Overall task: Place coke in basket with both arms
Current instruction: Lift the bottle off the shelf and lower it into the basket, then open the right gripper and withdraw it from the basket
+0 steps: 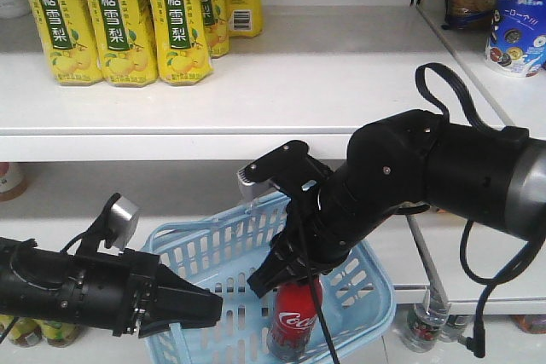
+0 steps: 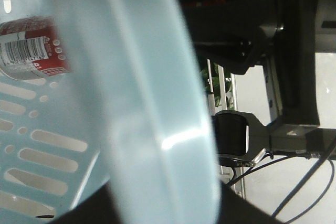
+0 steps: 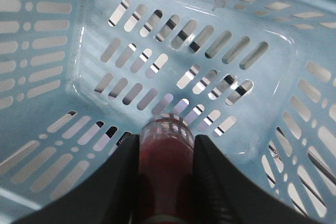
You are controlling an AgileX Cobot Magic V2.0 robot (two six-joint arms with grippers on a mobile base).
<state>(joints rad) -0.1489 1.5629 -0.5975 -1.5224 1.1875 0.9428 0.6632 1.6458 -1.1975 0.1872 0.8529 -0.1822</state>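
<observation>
The coke is a red can with white script, standing upright low inside the light blue basket. My right gripper reaches down into the basket from the right and is shut on the can's upper part. In the right wrist view the coke sits between the two black fingers, above the slotted basket base. My left gripper comes from the left and is shut on the basket's near rim. In the left wrist view that rim fills the frame, blurred, with the coke behind it.
A white shelf board runs just above the basket. Yellow drink cartons stand on it at the left, snack packs at the right. Bottles stand on the lower shelf at the right of the basket.
</observation>
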